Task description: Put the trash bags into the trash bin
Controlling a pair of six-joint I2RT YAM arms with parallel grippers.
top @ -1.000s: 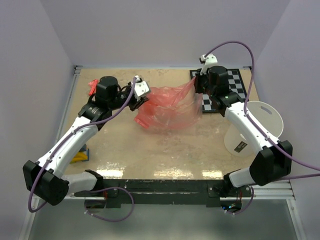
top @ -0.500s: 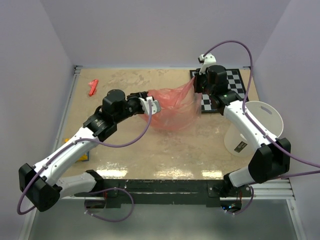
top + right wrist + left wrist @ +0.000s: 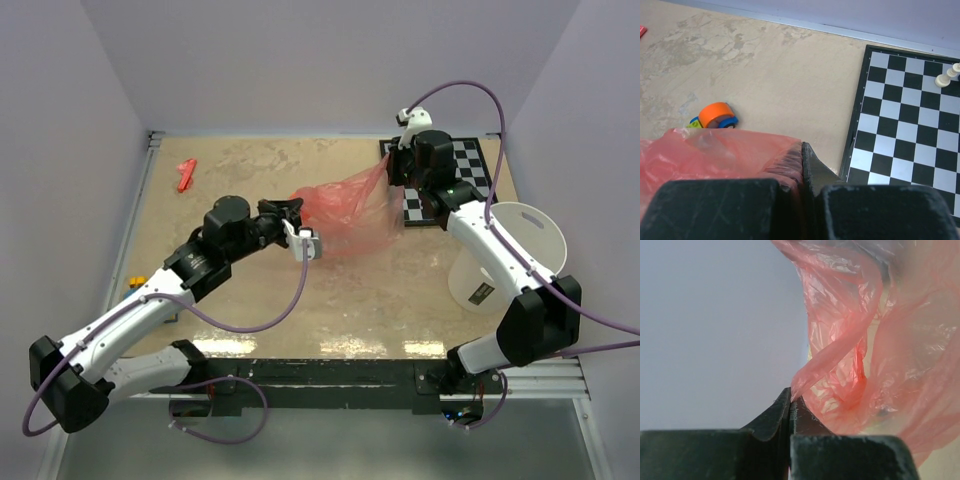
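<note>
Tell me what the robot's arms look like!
The left arm and right arm have white tube-shaped links with chunky black joints. A thin purple cable loops along each. The left gripper and right gripper have dark, pointed fingers.

Bag (image 3: 350, 210) centre, bin (image 3: 535, 225) to its rt, checkerboard (image 3: 470, 165) behind bin

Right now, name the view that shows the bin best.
Top external: the bin shows at the right, partly behind the right arm. Neither wrist view shows it.
</note>
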